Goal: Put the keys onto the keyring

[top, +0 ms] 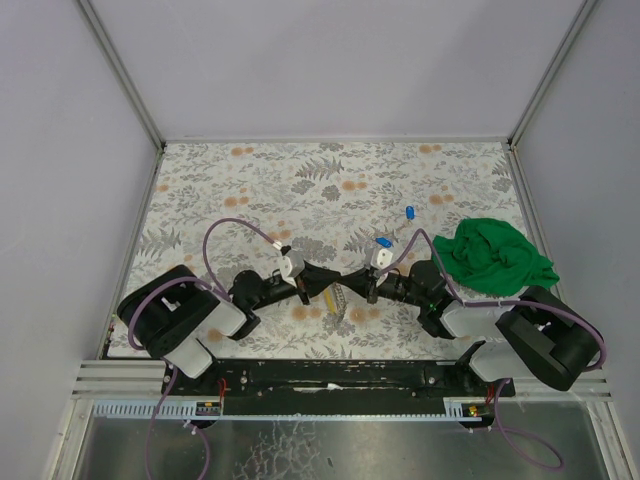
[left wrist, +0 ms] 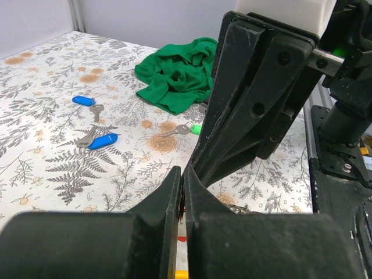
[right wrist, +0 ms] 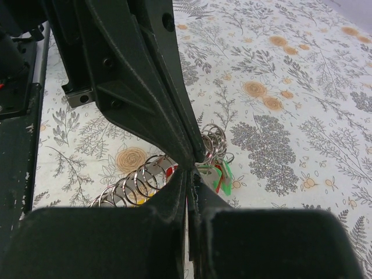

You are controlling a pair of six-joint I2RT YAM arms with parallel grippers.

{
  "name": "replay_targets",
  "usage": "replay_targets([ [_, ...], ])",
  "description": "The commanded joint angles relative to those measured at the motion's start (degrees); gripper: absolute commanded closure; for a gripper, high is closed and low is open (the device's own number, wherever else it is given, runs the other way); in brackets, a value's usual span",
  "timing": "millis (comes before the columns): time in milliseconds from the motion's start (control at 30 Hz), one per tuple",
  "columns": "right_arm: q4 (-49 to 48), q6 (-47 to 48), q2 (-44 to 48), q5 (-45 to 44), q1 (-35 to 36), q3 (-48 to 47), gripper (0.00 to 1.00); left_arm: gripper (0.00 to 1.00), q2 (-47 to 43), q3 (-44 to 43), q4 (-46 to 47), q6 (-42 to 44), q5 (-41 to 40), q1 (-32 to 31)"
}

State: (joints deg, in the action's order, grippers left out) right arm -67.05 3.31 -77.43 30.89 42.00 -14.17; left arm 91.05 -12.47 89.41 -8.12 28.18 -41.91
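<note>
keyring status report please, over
Both shut: left gripper and right gripper, tips meeting over the keyring. Grip on it unclear. Blue keys and green key lying loose. Cloth off to the side.

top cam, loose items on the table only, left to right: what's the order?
keyring → nearer blue-tagged key → farther blue-tagged key → green cloth

Green cloth (top: 497, 256), blue keys (top: 411, 211) near right arm (top: 440, 300)
</note>
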Motion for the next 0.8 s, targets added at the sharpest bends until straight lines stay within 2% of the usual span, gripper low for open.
replay_targets([
  [0,-17.5,-1.2,2.5,3.7,2.0,-3.3,1.00,1.00,2.3,0.2,2.8,-0.7,-1.9,-3.1],
  [267,-19.6,-3.2,2.6,6.2,2.1,-3.8,1.00,1.00,2.3,-0.1,2.9,-1.7,-2.2,-3.8],
  [433,-29.5,-8.0,0.5,5.6,2.2,-3.2,1.00,1.00,2.4,-0.5,2.9,-2.6,-3.0,-4.7],
  [567,-30.0,-8.2,1.1,3.0,2.1,-3.3,1.00,1.00,2.5,-0.3,3.0,-3.1,-3.9,-5.2],
  [767,-29.5,-9.8,-0.1,7.6,2.2,-4.7,1.00,1.00,1.4,-0.6,3.0,-4.1,-3.9,-5.2],
])
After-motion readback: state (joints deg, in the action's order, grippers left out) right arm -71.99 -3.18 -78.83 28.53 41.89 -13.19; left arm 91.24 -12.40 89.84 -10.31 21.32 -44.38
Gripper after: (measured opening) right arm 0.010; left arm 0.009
